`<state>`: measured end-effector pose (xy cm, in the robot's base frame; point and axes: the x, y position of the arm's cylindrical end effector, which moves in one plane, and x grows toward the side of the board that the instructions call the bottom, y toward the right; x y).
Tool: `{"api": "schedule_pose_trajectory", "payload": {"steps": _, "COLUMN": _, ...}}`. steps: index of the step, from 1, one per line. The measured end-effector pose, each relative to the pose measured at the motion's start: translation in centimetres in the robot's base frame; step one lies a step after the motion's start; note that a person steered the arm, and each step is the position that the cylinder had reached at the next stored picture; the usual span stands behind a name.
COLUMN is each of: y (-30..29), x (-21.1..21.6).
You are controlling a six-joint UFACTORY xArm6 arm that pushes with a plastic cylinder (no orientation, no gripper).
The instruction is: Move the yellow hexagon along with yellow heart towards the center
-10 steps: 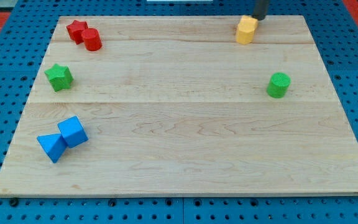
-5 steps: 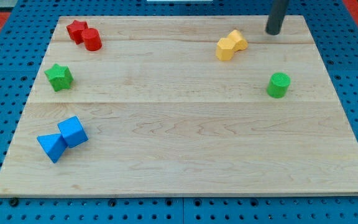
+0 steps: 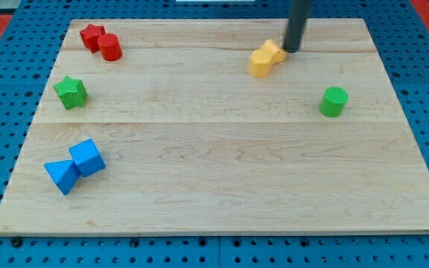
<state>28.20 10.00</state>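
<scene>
Two yellow blocks sit touching near the view's top, right of the middle: one [image 3: 260, 64] lower left, the other [image 3: 272, 51] upper right. They are blurred, so I cannot tell which is the hexagon and which the heart. My tip [image 3: 293, 50] is right beside the upper right yellow block, on its right side, touching or nearly so. The dark rod rises from there out of the view's top.
A green cylinder [image 3: 334, 101] stands at the right. A red star [image 3: 91, 35] and a red cylinder [image 3: 110, 47] touch at the top left. A green star [image 3: 71, 91] is at the left. Two blue blocks [image 3: 74, 165] touch at the bottom left.
The yellow pair has slid left and a little down across the board. My tip went from the far top right down-left to the pair's right side.
</scene>
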Motion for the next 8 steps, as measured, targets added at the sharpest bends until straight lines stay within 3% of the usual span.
{"api": "schedule_pose_trajectory", "payload": {"steps": 2, "y": -1.3, "x": -1.0}}
{"api": "schedule_pose_trajectory", "payload": {"steps": 6, "y": -5.3, "x": 9.3}}
{"api": "schedule_pose_trajectory", "payload": {"steps": 8, "y": -7.9, "x": 7.3}}
